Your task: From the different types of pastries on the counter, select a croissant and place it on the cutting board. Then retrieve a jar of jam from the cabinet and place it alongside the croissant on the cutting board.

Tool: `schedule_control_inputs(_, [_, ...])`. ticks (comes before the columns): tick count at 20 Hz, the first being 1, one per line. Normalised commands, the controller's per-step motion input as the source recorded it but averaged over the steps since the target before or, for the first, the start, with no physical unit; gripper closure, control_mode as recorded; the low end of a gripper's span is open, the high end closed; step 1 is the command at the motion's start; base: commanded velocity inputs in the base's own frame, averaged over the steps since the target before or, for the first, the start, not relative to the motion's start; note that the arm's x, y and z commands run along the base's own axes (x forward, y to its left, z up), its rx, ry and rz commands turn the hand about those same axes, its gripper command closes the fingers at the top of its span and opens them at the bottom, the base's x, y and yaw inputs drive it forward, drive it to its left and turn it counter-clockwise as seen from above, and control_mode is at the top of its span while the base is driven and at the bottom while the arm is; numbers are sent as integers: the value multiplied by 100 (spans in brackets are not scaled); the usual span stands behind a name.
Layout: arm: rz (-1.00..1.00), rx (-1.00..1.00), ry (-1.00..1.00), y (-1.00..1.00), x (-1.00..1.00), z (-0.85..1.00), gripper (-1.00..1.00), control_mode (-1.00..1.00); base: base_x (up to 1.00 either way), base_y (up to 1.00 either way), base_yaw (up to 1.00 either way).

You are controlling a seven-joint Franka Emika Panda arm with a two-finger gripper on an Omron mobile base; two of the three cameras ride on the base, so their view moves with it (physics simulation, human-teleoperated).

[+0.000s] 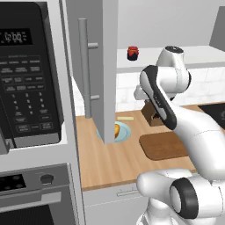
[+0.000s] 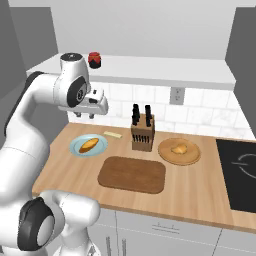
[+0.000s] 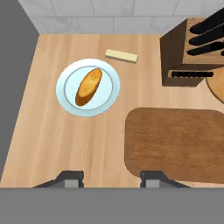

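Observation:
The croissant [image 2: 179, 148] lies on a tan round wooden disc [image 2: 192, 156] right of the knife block. The dark brown cutting board [image 2: 132, 174] [image 3: 175, 144] [image 1: 163, 146] lies bare near the counter's front edge. The dark red jar of jam [image 2: 95, 60] [image 1: 133, 53] stands on the white shelf of the cabinet, whose grey door [image 1: 105, 66] hangs open. My gripper [image 2: 85, 115] [image 3: 111, 178] is open and holds nothing. It hovers high over the counter [image 2: 200, 195], between the plate and the board. A brighter orange-yellow pastry [image 3: 89, 86] [image 2: 89, 144] rests on a pale blue plate [image 3: 68, 103].
A wooden knife block [image 2: 142, 132] [image 3: 186, 59] stands behind the board. A pale butter stick [image 3: 121, 55] lies by the tiled wall. The black microwave [image 1: 26, 74] and oven are at the left, a black cooktop [image 2: 240, 175] at the right.

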Motion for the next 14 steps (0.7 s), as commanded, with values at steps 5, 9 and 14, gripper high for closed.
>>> schedule_control_inputs(5, [0, 1, -1, 0, 0, -1, -100, -100, 0, 0, 0])
schedule_control_inputs(9, [-2, 14, -9, -44, -28, -5, -100, -100, 0, 0, 0])
schedule_control_inputs(14, [0, 7, -23, -62, -75, -13, -100, -100, 0, 0, 0])
